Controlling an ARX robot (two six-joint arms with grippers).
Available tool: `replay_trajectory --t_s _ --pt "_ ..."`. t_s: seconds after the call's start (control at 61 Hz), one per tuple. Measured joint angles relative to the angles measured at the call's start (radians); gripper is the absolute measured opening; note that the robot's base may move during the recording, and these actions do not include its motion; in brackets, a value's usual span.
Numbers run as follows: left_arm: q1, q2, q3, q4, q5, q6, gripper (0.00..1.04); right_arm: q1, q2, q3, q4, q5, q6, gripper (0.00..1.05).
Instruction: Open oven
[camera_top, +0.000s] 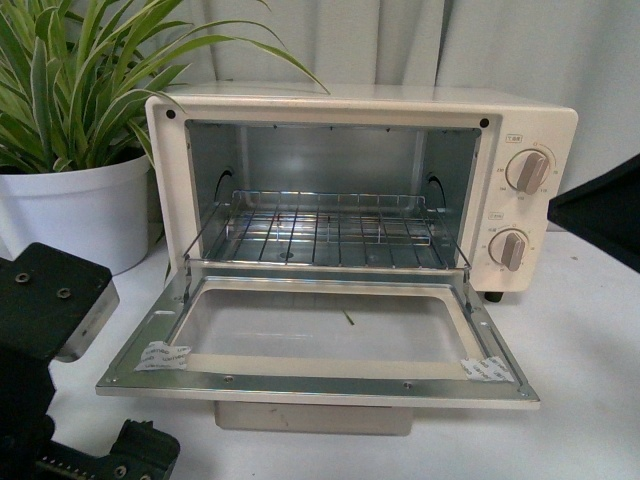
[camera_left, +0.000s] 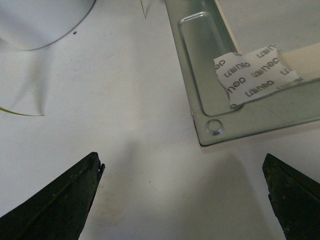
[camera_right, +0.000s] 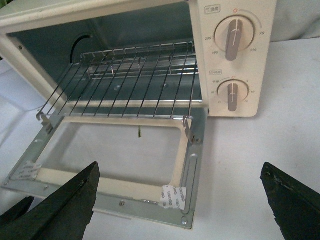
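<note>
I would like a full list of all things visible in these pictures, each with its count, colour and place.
oven: one, cream, centre of table, door dropped open
wire rack: one, silver, inside oven
knobs: two, beige, on the oven's right-hand panel, one above the other
tape pieces: two, white, on the door's front corners
plant: one, green and striped, in white pot, beside oven
table: one, white
curtain: grey, behind
left gripper: black, open, near a door corner
right gripper: black, open, facing the oven

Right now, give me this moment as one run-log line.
oven: door fully down, wire rack slid forward | left pincer: open, empty, by door corner | right pincer: open, empty | status: oven open
</note>
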Motion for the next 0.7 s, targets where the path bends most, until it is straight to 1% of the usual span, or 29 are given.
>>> replay_trajectory --t_s 0.197,0.426,0.541,0.607,0.656,0.705 --pt "-0.033 -0.294 -0.102 -0.079 0.012 -0.017 0.98 0.027 -0.135 -0.127 -0.038 -0.045 -0.061 0.95" --pt "-0.028 -0.567 -0.17 -0.161 -0.045 -0.085 0.98 0.023 -0.315 -0.257 -0.12 -0.094 -0.084 0.95" --pt "-0.011 -0.706 -0.209 -0.21 -0.074 -0.108 0.98 0.022 -0.401 -0.301 -0.157 -0.098 -0.088 0.95" --pt "-0.006 -0.808 -0.233 -0.267 -0.088 -0.124 0.98 0.03 -0.477 -0.335 -0.193 -0.09 -0.089 0.95" --pt "-0.01 -0.879 -0.248 -0.321 -0.101 -0.141 0.98 0.037 -0.521 -0.354 -0.212 -0.083 -0.087 0.95" --pt "-0.032 -0.951 -0.263 -0.367 -0.14 -0.148 0.98 0.051 -0.577 -0.375 -0.247 -0.061 -0.082 0.95"
